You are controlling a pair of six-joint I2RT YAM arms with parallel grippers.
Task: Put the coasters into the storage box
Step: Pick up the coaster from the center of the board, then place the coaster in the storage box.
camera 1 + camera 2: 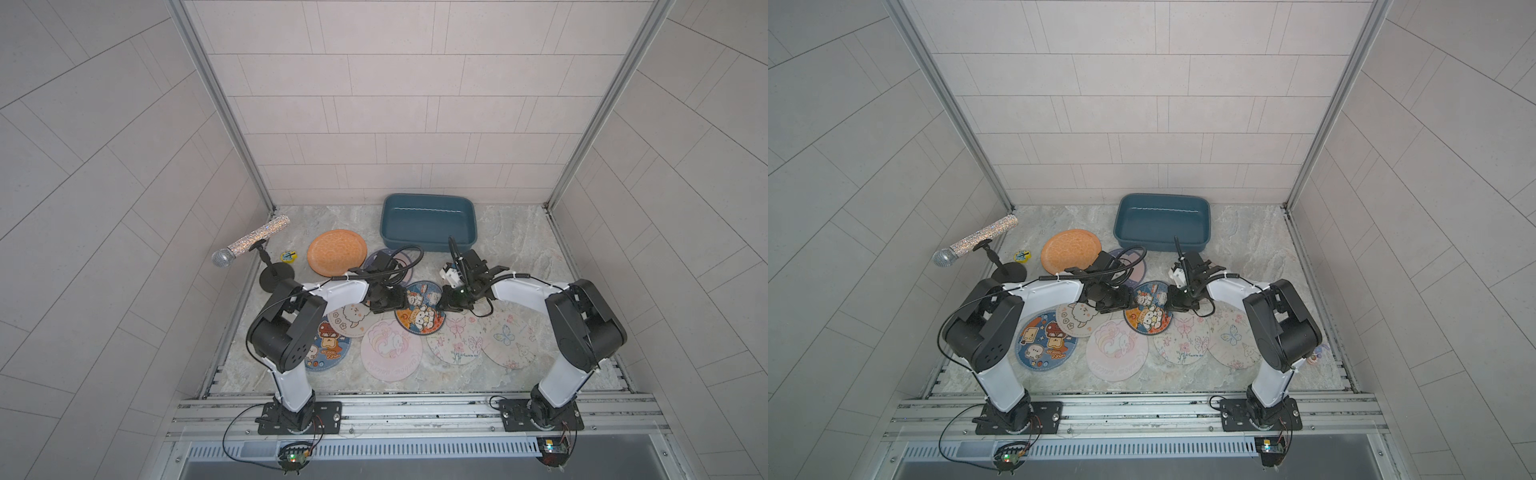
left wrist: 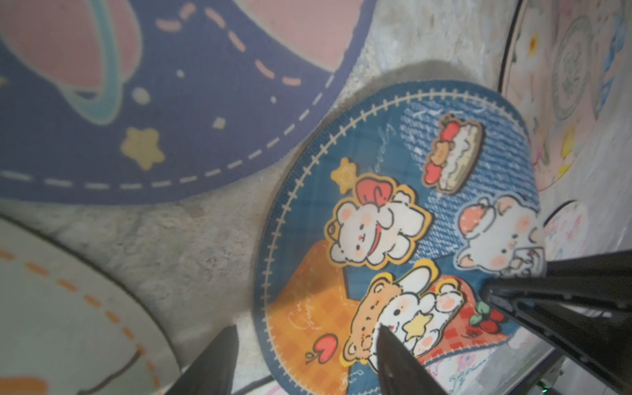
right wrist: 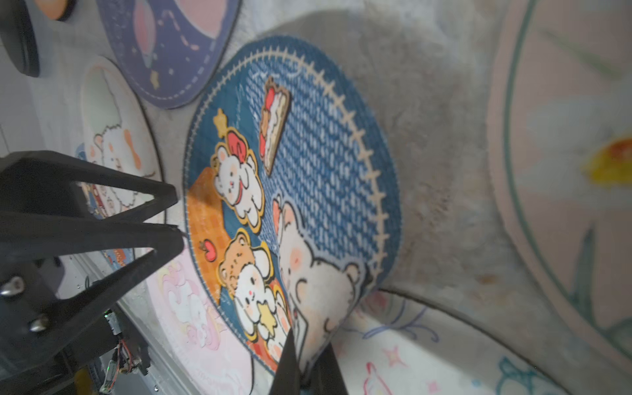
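Right pincer (image 3: 306, 349) closed on the rim of the blue coaster (image 3: 307, 154). Left pincer (image 2: 304, 330) open, straddling the opposite rim. Storage box (image 1: 428, 226) lies beyond both pincers.

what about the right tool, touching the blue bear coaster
Touching: the right wrist view shows the right tool pinching the blue bear coaster at its edge.

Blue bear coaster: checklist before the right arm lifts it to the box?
1. Right gripper shut on blue bear coaster edge: ok.
2. Left gripper open: ok.
3. Left fingers clear of that coaster: cannot tell, one overlaps it in the left wrist view.
4. Coaster lies on top of pink coaster and butterfly coaster, not under them: ok.
5. Storage box empty: ok.
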